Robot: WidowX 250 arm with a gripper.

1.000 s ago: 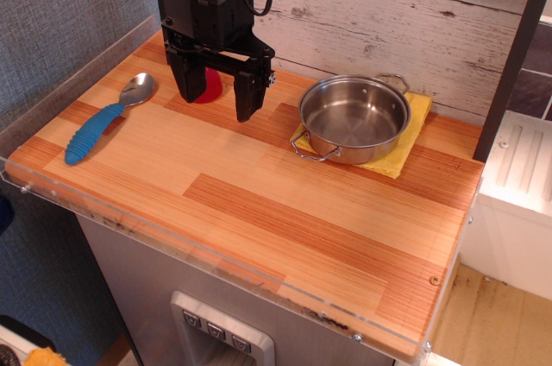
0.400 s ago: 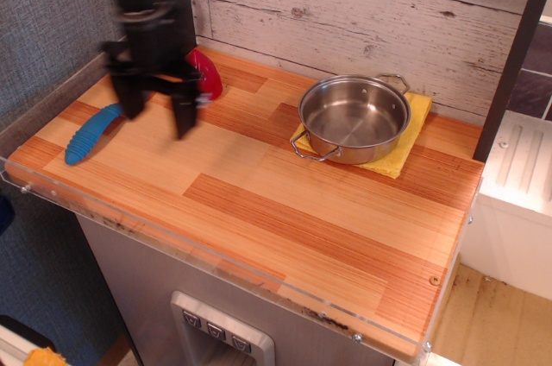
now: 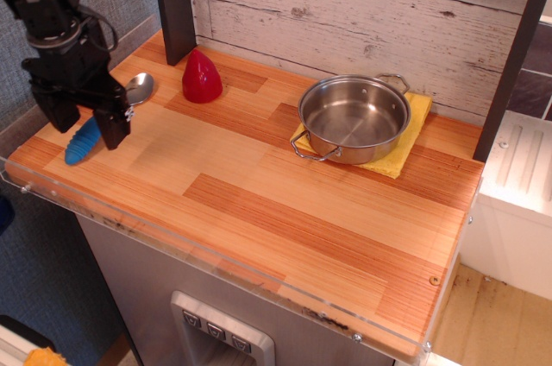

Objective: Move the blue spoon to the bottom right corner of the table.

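Note:
The blue spoon (image 3: 84,141) lies at the left end of the striped wooden table (image 3: 285,211). Its shiny metal bowl points toward the back and its ribbed blue handle toward the front left corner. The middle of the handle is hidden behind my gripper. My gripper (image 3: 82,120) hangs directly over the spoon's handle. Its two black fingers are spread apart, one on each side of the handle. It holds nothing.
A red cone-shaped object (image 3: 201,76) stands near the back left. A steel pot (image 3: 354,117) sits on a yellow cloth (image 3: 414,129) at the back right. A dark post (image 3: 175,3) rises at the back left. A clear plastic rim (image 3: 172,249) runs along the edges.
My gripper has moved left from beside the red cone to above the spoon's handle. The cone now shows fully. The spoon has not moved.

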